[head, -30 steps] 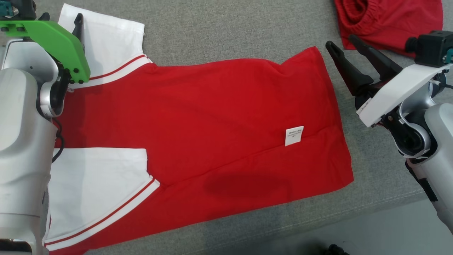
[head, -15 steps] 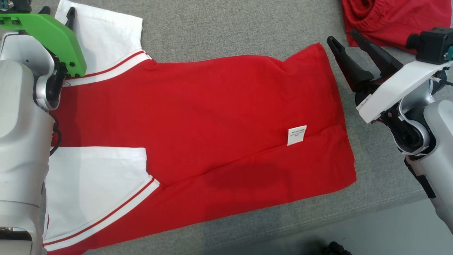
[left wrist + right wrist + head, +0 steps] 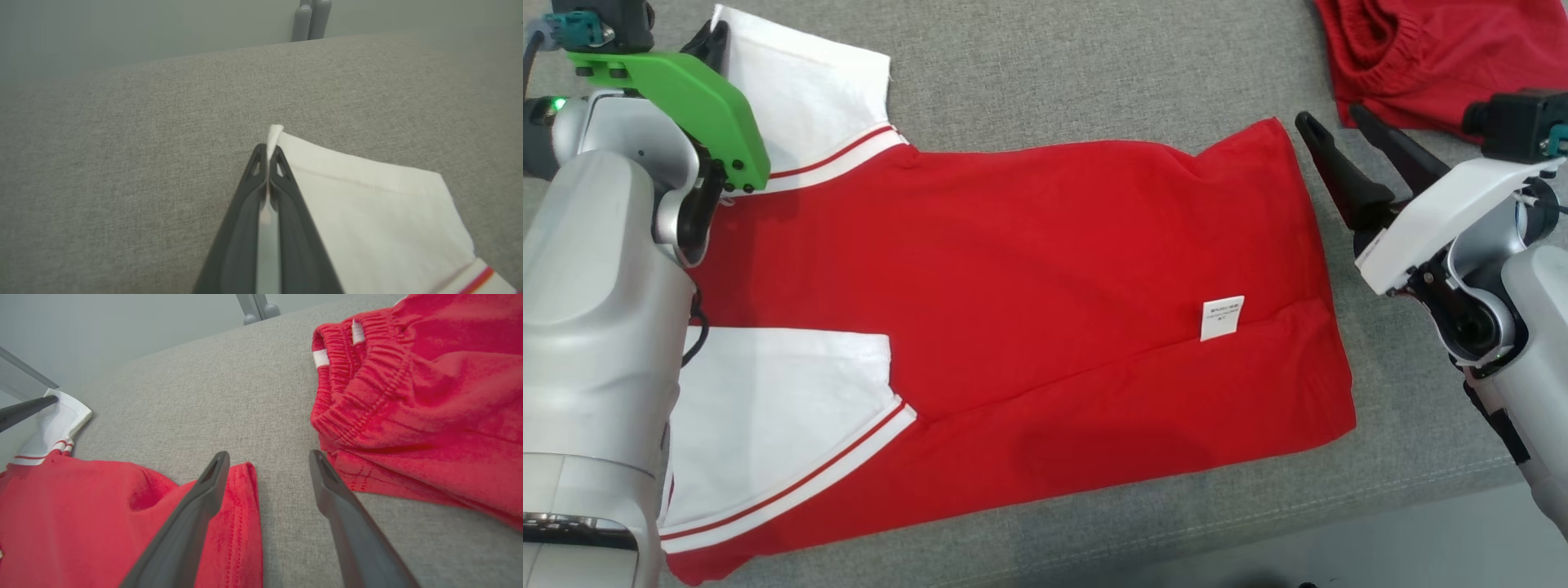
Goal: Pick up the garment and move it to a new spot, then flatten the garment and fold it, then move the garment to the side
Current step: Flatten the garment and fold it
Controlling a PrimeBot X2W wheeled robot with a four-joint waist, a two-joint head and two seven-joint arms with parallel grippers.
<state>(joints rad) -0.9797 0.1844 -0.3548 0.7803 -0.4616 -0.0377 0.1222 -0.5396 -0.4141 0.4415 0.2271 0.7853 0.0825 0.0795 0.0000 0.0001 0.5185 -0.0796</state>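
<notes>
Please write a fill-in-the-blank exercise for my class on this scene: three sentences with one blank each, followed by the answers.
1. The sleeve pinched at its corner by the left gripper is coloured ____.
2. The right gripper, above the grey cushion beside the shirt, has its jaws ____.
3. The small white label lies on the shirt's ____ body.

Missing words: white; open; red

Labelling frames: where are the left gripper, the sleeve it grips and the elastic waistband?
left gripper (image 3: 268,154), left wrist view, between fingertips
sleeve (image 3: 367,212), left wrist view, white middle
elastic waistband (image 3: 359,400), right wrist view, gathered band
</notes>
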